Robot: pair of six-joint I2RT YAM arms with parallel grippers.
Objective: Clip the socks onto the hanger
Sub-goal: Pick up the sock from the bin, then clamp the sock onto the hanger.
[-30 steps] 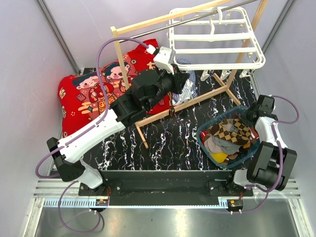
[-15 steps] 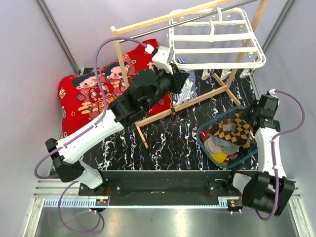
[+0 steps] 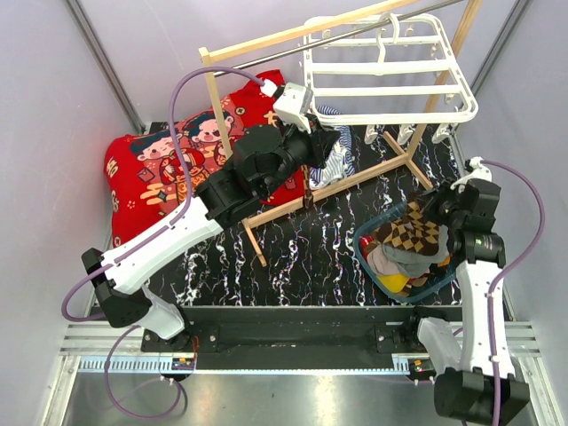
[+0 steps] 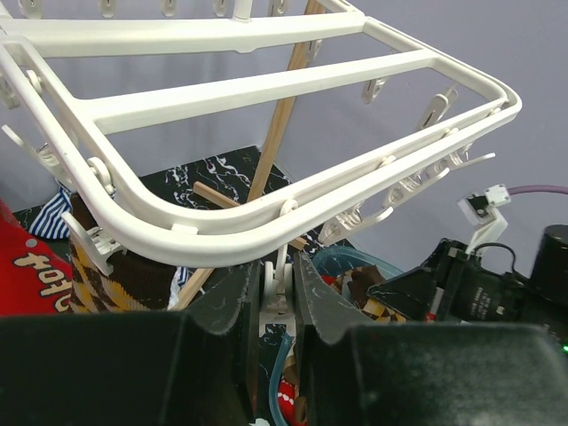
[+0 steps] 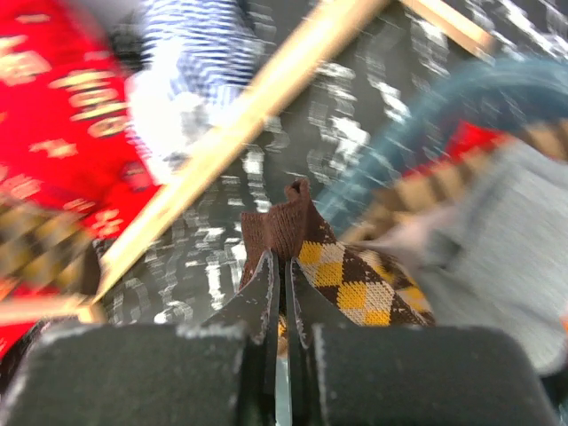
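The white grid hanger (image 3: 390, 80) hangs from the wooden rack. Seen from the left wrist, its frame (image 4: 266, 106) spans the view just above my fingers. My left gripper (image 4: 275, 275) is under the hanger's near rim, shut on a dangling clip peg (image 4: 277, 293). My right gripper (image 5: 282, 266) is shut on the brown cuff of a checkered sock (image 5: 355, 280). From above, that gripper (image 3: 435, 209) holds the sock (image 3: 410, 232) raised over the blue basket (image 3: 362, 253). More socks, grey and checkered, lie in the basket (image 3: 399, 266).
The light wooden pole rack (image 3: 355, 177) crosses the table between my arms. A blue-and-white striped cloth (image 3: 335, 160) lies on the table below my left gripper (image 3: 342, 142). A red printed cushion (image 3: 169, 169) lies at the back left. Grey walls close in both sides.
My right gripper has closed on the checkered sock, and the arm has swung up and left, pulling it out of the basket. The left arm has not moved.
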